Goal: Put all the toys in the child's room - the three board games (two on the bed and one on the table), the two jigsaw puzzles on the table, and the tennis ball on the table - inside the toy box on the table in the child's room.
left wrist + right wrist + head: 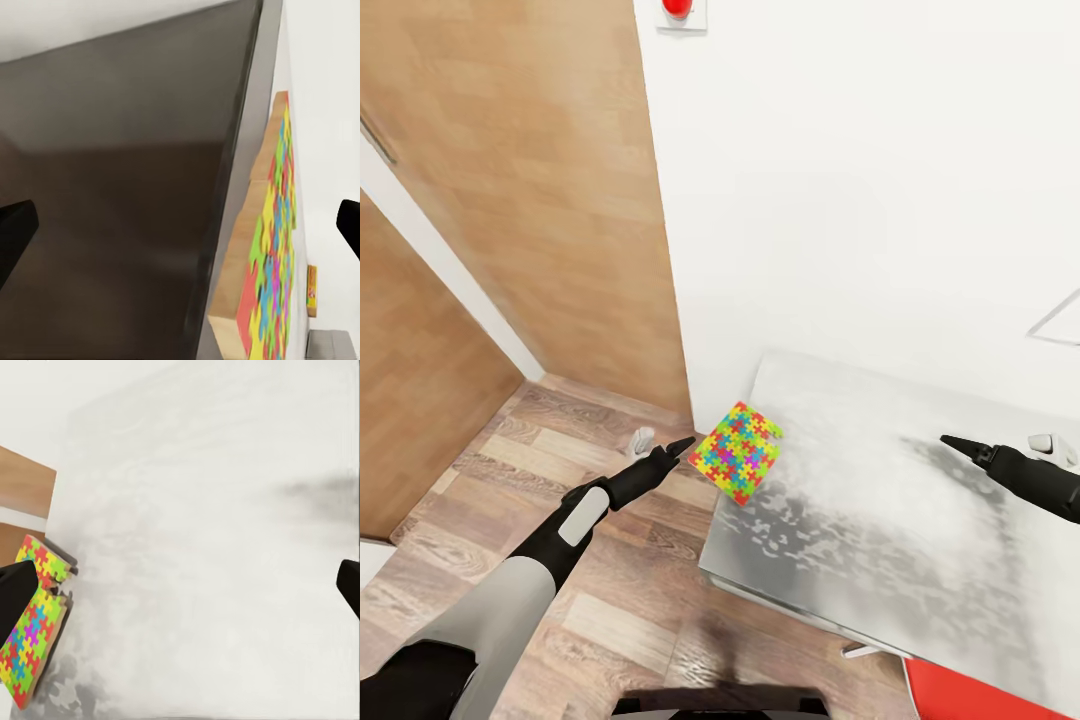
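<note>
The left gripper (678, 447) is reaching out over the wood-plank floor (560, 470), its dark fingers looking drawn to a point in the head view; in the left wrist view, though, the two fingertips (15, 232) are sitting at opposite edges with a wide gap between them, so the gripper is standing spread and holding nothing. Just off its tip, toward 3 o'clock in the head view, a jigsaw puzzle (737, 453) is lying at the near left corner of the table (880, 520), tilted, with part of it hanging past the table's edge. From the left wrist camera the puzzle (266, 262) is showing edge-on, its wooden backing and bright pieces lying against the pale top beside the table's dark side panel (127, 195). Whether the gripper is touching the puzzle cannot be told.

The right gripper (960, 443) is hovering over the tabletop at about 3 o'clock in the head view, well apart from the puzzle. Its fingertips (16, 596) are likewise showing at the two sides of the right wrist view, spread wide and empty, with the puzzle (34, 622) lying at the table's corner near one fingertip and the mottled grey-white top (210, 547) stretching beyond.

At 10 o'clock from the left gripper a wooden door (530, 190) is standing beside the white wall (860, 180).
</note>
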